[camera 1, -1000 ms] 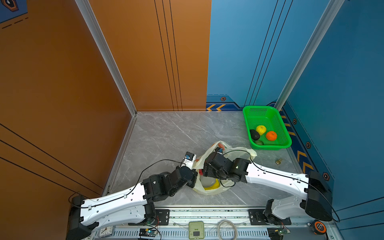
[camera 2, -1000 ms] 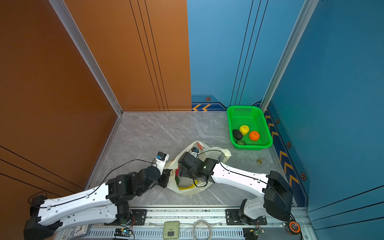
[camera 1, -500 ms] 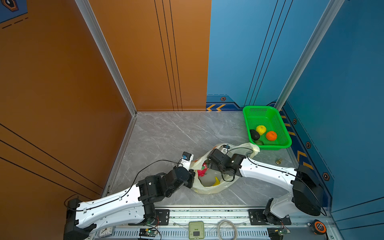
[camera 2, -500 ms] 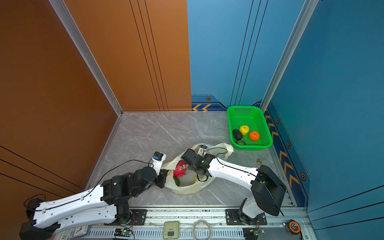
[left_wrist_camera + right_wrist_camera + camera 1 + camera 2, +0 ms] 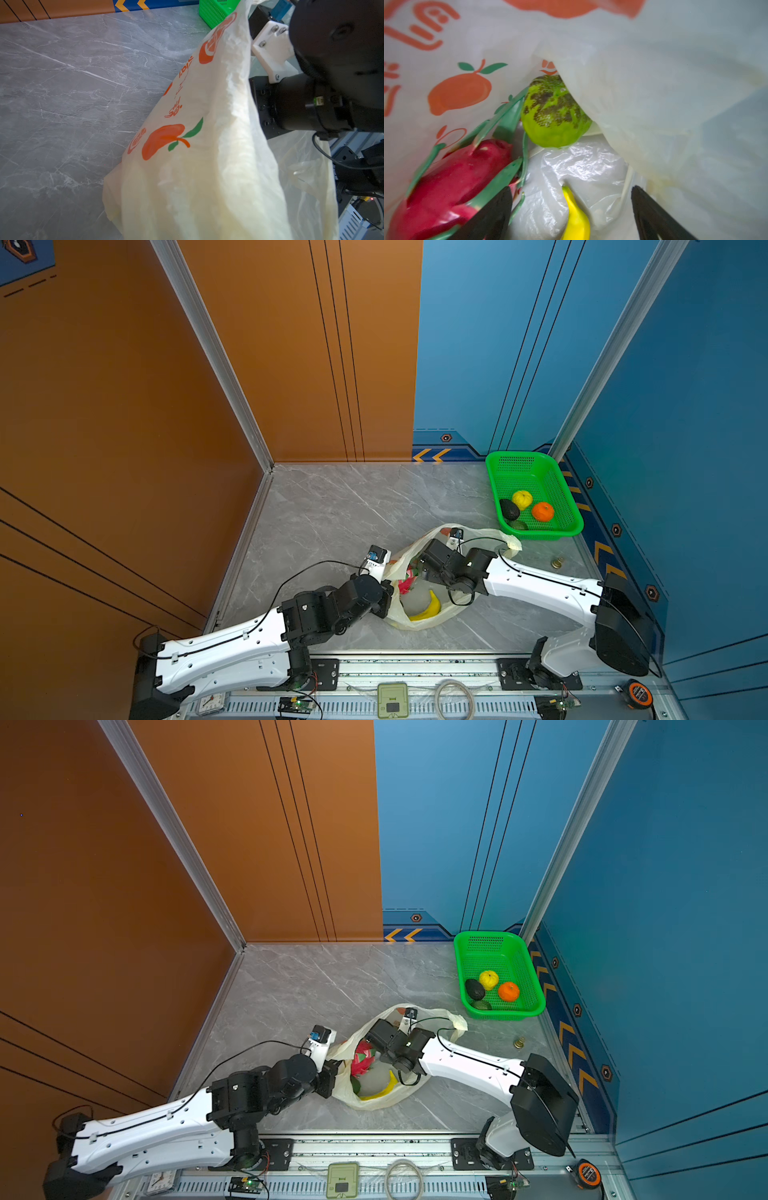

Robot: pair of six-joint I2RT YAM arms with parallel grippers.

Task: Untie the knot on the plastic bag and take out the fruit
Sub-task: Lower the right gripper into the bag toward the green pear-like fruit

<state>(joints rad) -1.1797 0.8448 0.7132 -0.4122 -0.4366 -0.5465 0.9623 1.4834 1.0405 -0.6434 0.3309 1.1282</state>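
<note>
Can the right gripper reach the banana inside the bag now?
Probably yes. The right gripper is open inside the bag, and the banana lies uncovered just ahead of its jaws.

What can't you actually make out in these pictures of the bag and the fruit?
- Left gripper: in both top views its fingertips are tucked behind the plastic bag rim; the left wrist view doesn't show them.
- Bumpy green fruit: right wrist view, partly under a bag fold.
- Banana: cut off by that picture's bottom edge.
- Small brass object: top views, too small to identify.
</note>
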